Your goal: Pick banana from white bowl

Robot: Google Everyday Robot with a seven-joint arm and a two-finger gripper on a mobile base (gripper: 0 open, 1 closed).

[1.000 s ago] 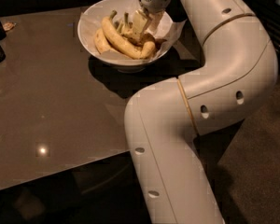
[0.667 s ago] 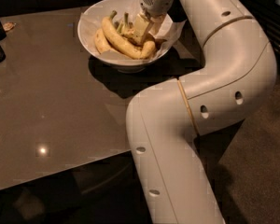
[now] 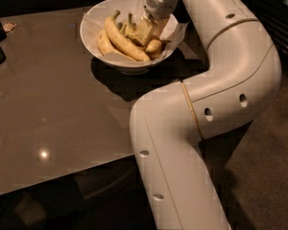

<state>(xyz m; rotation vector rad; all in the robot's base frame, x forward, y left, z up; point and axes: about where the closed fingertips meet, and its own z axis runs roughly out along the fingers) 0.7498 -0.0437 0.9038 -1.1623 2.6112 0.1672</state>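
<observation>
White paper-lined bowl point(image 3: 90, 19) holds several bananas point(image 3: 122, 40) on a dark table point(image 3: 48, 104). The gripper point(image 3: 146, 30) sits low among them to take one; whether it grasps anything cannot be told.

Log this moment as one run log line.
end effector: down inside white bowl, beside long bananas | banana: lying in bowl, not yet lifted
</observation>
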